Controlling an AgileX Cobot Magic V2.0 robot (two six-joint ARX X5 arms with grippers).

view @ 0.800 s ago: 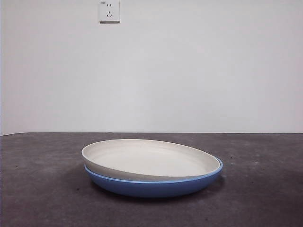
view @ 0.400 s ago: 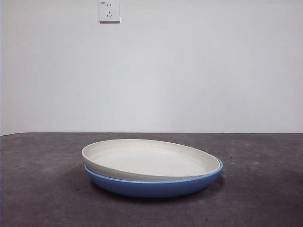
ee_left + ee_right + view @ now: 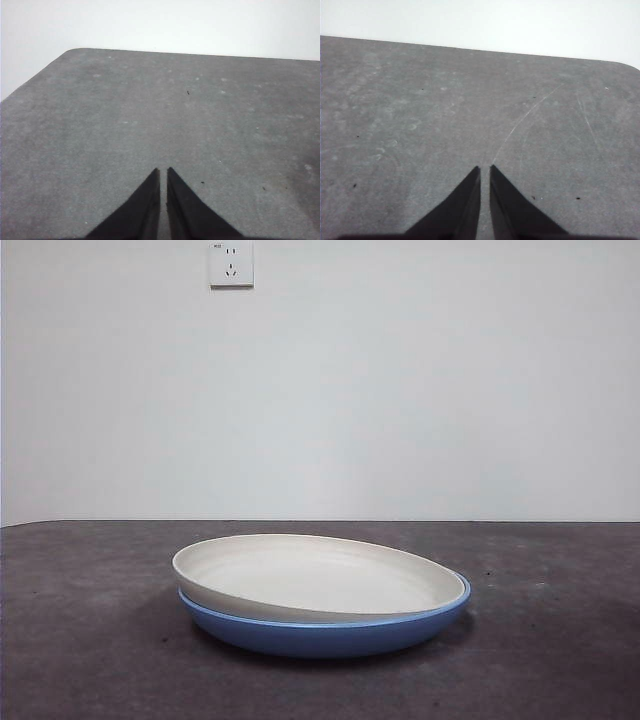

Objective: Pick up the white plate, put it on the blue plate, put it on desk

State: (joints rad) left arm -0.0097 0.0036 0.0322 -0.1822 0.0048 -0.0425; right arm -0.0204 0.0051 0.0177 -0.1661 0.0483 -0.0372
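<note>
I see the white plate [image 3: 318,575] lying inside the blue plate [image 3: 330,632], tilted, its left rim raised above the blue rim. Both sit on the tabletop [image 3: 90,640], with bare surface all around the blue plate up to the back edge by the wall [image 3: 400,390]. A socket [image 3: 231,263] is on the wall, high above the plates. The left tool [image 3: 163,172] and the right tool [image 3: 485,170] are both clenched on nothing, each over bare tabletop. Neither wrist view shows the plates. The blue plate's inside is hidden from me.
</note>
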